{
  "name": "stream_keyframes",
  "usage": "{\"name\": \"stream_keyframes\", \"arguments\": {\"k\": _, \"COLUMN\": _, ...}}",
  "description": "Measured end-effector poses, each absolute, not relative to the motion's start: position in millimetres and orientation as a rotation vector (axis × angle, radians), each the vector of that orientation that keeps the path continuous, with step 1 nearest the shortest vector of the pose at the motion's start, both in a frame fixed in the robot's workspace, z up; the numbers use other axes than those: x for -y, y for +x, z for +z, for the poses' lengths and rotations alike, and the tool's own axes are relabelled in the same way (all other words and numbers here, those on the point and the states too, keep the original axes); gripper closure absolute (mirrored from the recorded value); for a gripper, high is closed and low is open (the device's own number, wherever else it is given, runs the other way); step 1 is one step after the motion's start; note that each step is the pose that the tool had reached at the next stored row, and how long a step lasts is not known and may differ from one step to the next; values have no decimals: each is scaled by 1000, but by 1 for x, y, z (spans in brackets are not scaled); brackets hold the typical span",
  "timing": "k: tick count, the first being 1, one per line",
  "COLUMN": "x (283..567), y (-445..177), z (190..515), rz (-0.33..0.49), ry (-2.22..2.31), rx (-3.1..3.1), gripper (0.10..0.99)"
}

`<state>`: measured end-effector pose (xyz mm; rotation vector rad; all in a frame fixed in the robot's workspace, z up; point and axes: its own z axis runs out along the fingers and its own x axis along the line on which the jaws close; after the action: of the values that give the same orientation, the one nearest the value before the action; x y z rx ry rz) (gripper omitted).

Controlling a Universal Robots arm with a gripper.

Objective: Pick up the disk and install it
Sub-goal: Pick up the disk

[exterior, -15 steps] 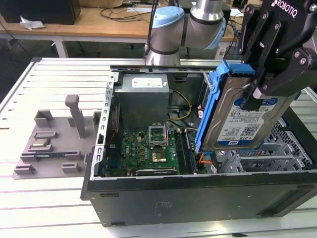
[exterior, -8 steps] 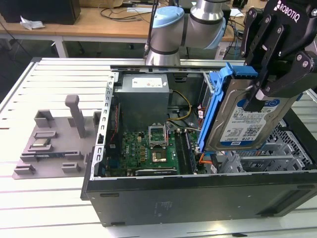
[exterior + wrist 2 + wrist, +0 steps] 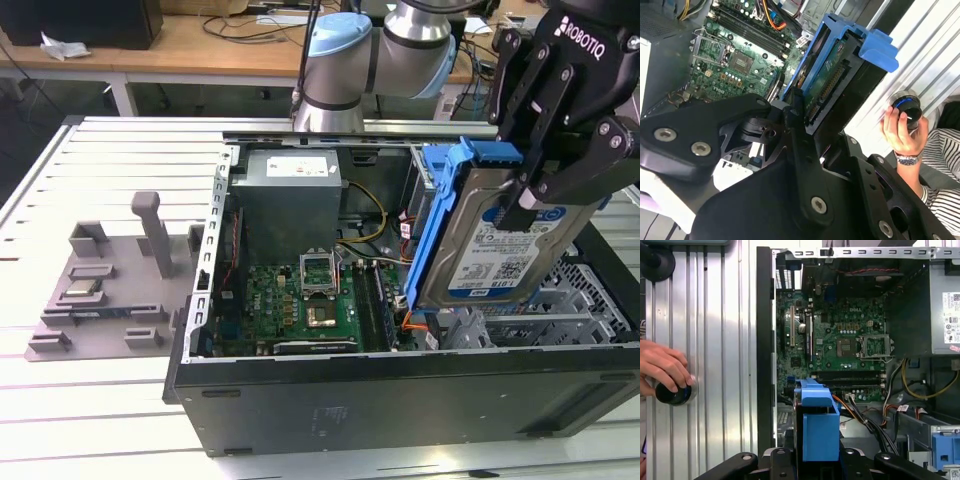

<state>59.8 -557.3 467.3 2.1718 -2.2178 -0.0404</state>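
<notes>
The gripper squeezes the disk between its black fingers, holding it by the top end. The disk hangs in the air, a bit tilted, over the open computer case, just by the metal drive cage. It is not in its place yet. If it slips, or goes down crooked, its blue bracket could bump the orange wires or the green board below.

So the gripper is up over the computer case, toward its end on the exterior view's right. It points almost straight down, with both black fingers pinched onto the disk. The arm bends in from behind the case's far wall.
</notes>
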Motion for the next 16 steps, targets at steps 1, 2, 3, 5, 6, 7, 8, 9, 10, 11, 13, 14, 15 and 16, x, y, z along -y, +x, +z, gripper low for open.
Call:
{"name": "stream_keyframes", "arguments": {"k": 1, "x": 557, "y": 60, "z": 467, "rz": -40, "ry": 2172, "rx": 2218, "gripper": 725}}
{"name": "stream_keyframes", "arguments": {"k": 2, "x": 557, "y": 61, "z": 466, "rz": -40, "ry": 2172, "rx": 2218, "gripper": 725}}
{"name": "stream_keyframes", "arguments": {"k": 3, "x": 556, "y": 62, "z": 465, "rz": -40, "ry": 2172, "rx": 2218, "gripper": 725}}
{"name": "stream_keyframes", "arguments": {"k": 5, "x": 554, "y": 69, "z": 463, "rz": -40, "ry": 2172, "rx": 2218, "gripper": 725}}
{"name": "stream_keyframes", "arguments": {"k": 6, "x": 553, "y": 73, "z": 462, "rz": -40, "ry": 2172, "rx": 2218, "gripper": 725}}
{"name": "stream_keyframes", "arguments": {"k": 7, "x": 552, "y": 75, "z": 462, "rz": -40, "ry": 2172, "rx": 2218, "gripper": 725}}
{"name": "stream_keyframes", "arguments": {"k": 8, "x": 551, "y": 80, "z": 462, "rz": -40, "ry": 2172, "rx": 2218, "gripper": 725}}
{"name": "stream_keyframes", "arguments": {"k": 9, "x": 549, "y": 87, "z": 461, "rz": -40, "ry": 2172, "rx": 2218, "gripper": 725}}
{"name": "stream_keyframes", "arguments": {"k": 10, "x": 548, "y": 90, "z": 461, "rz": -40, "ry": 2172, "rx": 2218, "gripper": 725}}
{"name": "stream_keyframes", "arguments": {"k": 11, "x": 547, "y": 92, "z": 461, "rz": -40, "ry": 2172, "rx": 2218, "gripper": 725}}
{"name": "stream_keyframes", "arguments": {"k": 13, "x": 544, "y": 103, "z": 459, "rz": -40, "ry": 2171, "rx": 2217, "gripper": 725}}
{"name": "stream_keyframes", "arguments": {"k": 14, "x": 543, "y": 106, "z": 459, "rz": -39, "ry": 2171, "rx": 2217, "gripper": 725}}
{"name": "stream_keyframes", "arguments": {"k": 15, "x": 543, "y": 108, "z": 459, "rz": -39, "ry": 2171, "rx": 2217, "gripper": 725}}
{"name": "stream_keyframes", "arguments": {"k": 16, "x": 542, "y": 111, "z": 458, "rz": -39, "ry": 2171, "rx": 2217, "gripper": 725}}
